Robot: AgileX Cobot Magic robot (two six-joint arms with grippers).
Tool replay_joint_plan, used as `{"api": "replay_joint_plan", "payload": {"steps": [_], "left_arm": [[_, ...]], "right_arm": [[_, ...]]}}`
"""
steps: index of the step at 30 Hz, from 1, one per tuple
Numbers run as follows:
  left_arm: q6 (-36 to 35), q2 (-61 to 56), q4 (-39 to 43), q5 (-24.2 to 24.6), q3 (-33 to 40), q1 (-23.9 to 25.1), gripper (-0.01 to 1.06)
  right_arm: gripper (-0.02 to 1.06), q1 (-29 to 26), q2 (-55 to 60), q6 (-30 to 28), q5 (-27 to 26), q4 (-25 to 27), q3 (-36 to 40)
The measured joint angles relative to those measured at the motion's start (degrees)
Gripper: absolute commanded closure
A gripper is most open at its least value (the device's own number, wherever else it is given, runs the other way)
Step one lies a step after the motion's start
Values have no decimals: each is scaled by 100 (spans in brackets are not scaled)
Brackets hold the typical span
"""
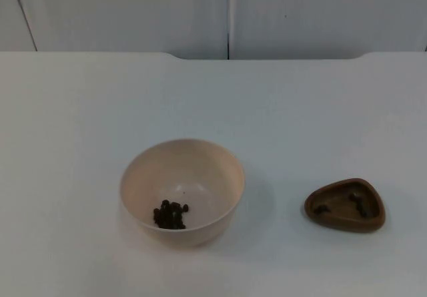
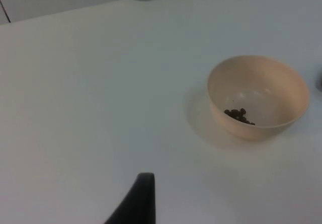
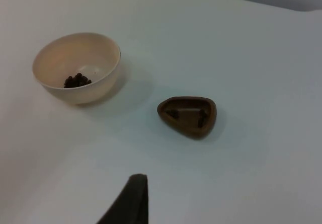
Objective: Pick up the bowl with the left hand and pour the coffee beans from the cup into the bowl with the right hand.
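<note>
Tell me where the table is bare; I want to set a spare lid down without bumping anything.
Free: the wide stretch between the bowl and the grey partition wall, the table's left side beside the bowl, and the strip in front of the bowl and the brown cup. Tightest: the gap between the two.

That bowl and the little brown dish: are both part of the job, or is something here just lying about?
Part of the job:
- beige bowl, with coffee beans inside
- brown cup, a few beans left in it

Just there:
- white table
- grey partition wall
</note>
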Motion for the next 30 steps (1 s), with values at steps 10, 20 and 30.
{"api": "replay_joint_plan", "payload": {"steps": [10, 20, 30], "left_arm": [[0, 0, 0, 0, 0, 0, 0], [0, 0, 0, 0, 0, 0, 0], [0, 0, 0, 0, 0, 0, 0]], "right_arm": [[-1, 0, 0, 0, 0, 0, 0], [-1, 0, 0, 0, 0, 0, 0], [-1, 0, 0, 0, 0, 0, 0]]}}
